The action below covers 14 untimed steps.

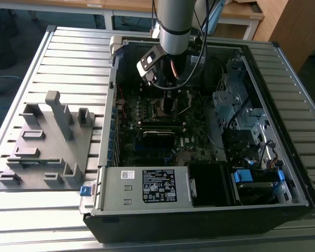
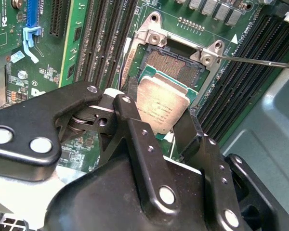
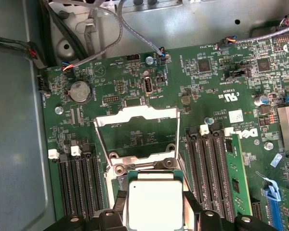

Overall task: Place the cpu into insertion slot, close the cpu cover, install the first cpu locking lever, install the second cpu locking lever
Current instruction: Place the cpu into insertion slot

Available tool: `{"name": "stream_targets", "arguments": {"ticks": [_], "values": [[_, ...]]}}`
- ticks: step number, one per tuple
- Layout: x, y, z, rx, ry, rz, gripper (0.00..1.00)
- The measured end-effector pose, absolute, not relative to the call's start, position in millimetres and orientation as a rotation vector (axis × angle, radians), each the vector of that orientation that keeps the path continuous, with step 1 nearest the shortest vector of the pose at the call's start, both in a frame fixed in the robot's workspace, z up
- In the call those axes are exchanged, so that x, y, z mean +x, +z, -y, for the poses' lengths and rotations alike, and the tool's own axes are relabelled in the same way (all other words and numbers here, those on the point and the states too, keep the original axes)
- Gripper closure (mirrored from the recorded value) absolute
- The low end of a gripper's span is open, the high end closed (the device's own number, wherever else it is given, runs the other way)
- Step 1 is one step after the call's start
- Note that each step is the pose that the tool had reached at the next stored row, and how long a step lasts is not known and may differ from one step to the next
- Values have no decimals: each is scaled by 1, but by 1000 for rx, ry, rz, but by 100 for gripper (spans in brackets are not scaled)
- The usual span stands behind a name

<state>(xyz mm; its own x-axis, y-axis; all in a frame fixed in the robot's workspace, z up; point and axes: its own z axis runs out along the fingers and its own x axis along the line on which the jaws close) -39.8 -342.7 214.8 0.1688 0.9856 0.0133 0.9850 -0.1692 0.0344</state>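
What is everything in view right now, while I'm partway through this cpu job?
table: 1, grey slatted, under the case
computer case: 1, black, open, on the table
fixture plate: 1, grey, on the table, exterior view's left of the case
circuit board: 1, green, inside the case
insertion slot: 1, dark, silvery rim, on the board, uncovered
cpu cover: 1, silvery, swung open beside the slot
locking lever: 2, silvery rods, at the slot's sides
coin battery: 1, silvery, on the board
cpu: 1, silvery top, partly over the slot, held
arm: 1, grey, reaching into the case
gripper: 1, black, shut on the cpu
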Motion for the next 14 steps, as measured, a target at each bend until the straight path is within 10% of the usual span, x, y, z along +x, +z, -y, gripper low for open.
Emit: {"name": "stream_targets", "arguments": {"ticks": [14], "values": [[-40, 215, 343, 2406, 50, -1991, 46]]}}
